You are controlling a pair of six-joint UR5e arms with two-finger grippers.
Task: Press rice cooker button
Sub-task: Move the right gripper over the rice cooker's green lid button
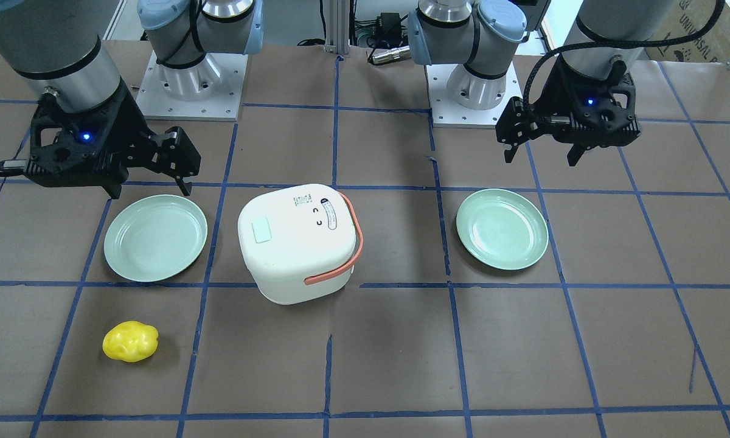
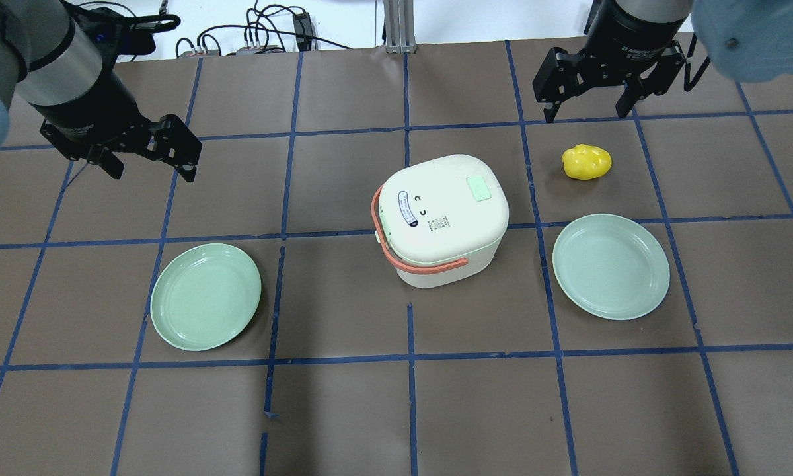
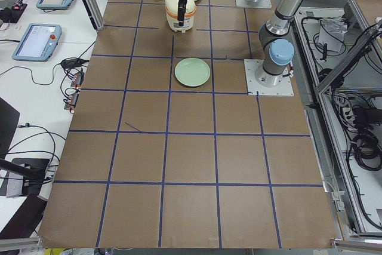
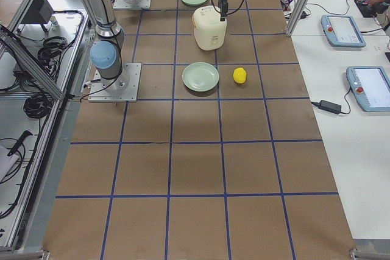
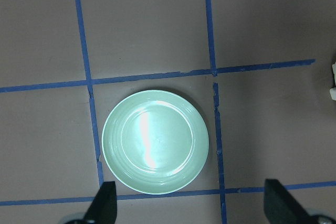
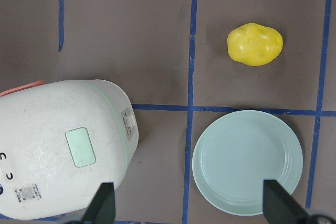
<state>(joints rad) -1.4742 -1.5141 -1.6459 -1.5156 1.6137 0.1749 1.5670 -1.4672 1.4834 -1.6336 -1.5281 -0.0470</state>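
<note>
The white rice cooker (image 2: 443, 218) with an orange handle stands at the table's middle. A pale green rectangular button (image 2: 479, 188) sits on its lid; it also shows in the front view (image 1: 261, 232) and the right wrist view (image 6: 80, 147). My left gripper (image 2: 152, 174) hangs open and empty above the table, left of the cooker and apart from it. My right gripper (image 2: 585, 115) hangs open and empty to the cooker's far right. The right wrist view shows the cooker (image 6: 63, 150) at lower left, mostly left of and beyond the left fingertip.
A green plate (image 2: 206, 296) lies left of the cooker, under the left wrist camera (image 5: 155, 141). A second green plate (image 2: 611, 266) lies to the right. A yellow lumpy toy (image 2: 587, 162) lies beyond that plate, below my right gripper.
</note>
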